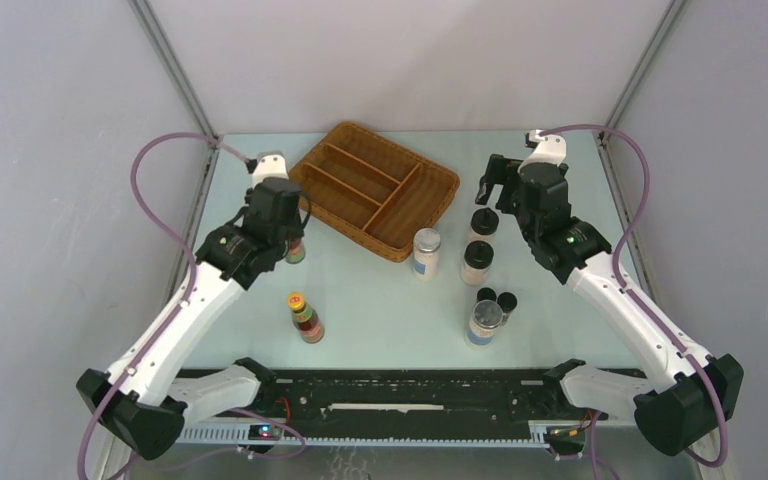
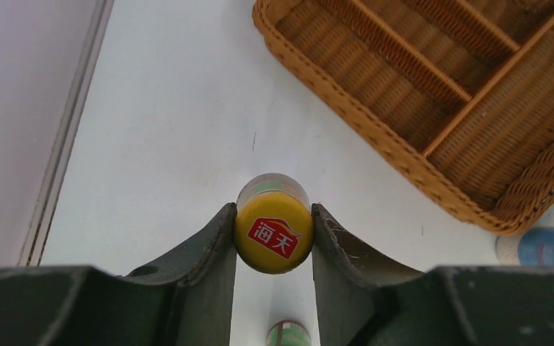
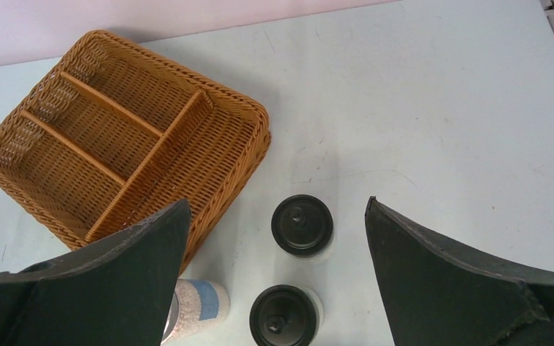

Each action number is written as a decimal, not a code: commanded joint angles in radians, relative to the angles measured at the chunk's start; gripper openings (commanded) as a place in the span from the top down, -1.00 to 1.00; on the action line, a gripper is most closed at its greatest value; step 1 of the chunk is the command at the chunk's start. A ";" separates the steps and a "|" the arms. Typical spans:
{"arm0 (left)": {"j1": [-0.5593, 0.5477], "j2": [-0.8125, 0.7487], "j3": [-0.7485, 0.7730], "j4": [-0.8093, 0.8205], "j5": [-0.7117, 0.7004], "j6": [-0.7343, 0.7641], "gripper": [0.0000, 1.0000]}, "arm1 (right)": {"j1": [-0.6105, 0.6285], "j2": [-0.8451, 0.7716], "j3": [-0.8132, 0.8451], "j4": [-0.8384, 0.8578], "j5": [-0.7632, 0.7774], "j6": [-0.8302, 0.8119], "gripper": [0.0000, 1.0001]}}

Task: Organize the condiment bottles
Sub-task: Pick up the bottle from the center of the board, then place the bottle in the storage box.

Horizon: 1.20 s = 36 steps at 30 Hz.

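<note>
My left gripper (image 2: 273,218) clamps the round yellow cap of a slim sauce bottle (image 2: 273,234) just left of the woven wicker tray (image 3: 216,155); my right gripper (image 3: 278,204) hangs spread wide over two black-capped shakers (image 3: 301,225) right of the tray.

Wide-spread pincer (image 3: 276,204) hangs above two black-capped shakers (image 3: 302,225) near wicker tray (image 3: 257,112).

White arms (image 1: 175,325), black joints (image 1: 145,420), purple cables (image 1: 138,165) (small green lights (image 1: 224,240)), scuffed dark-grey fingers (image 2: 202,267).
</note>
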 commanded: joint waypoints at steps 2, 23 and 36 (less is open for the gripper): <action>-0.004 0.072 0.193 0.139 -0.091 0.082 0.99 | -0.002 -0.008 -0.002 0.053 -0.007 0.003 -0.99; 0.180 0.627 0.909 0.164 0.151 0.179 0.99 | -0.150 0.082 -0.002 0.194 -0.120 0.043 -0.99; 0.234 0.885 1.084 0.319 0.313 0.162 1.00 | -0.206 0.159 -0.002 0.260 -0.149 0.043 -0.99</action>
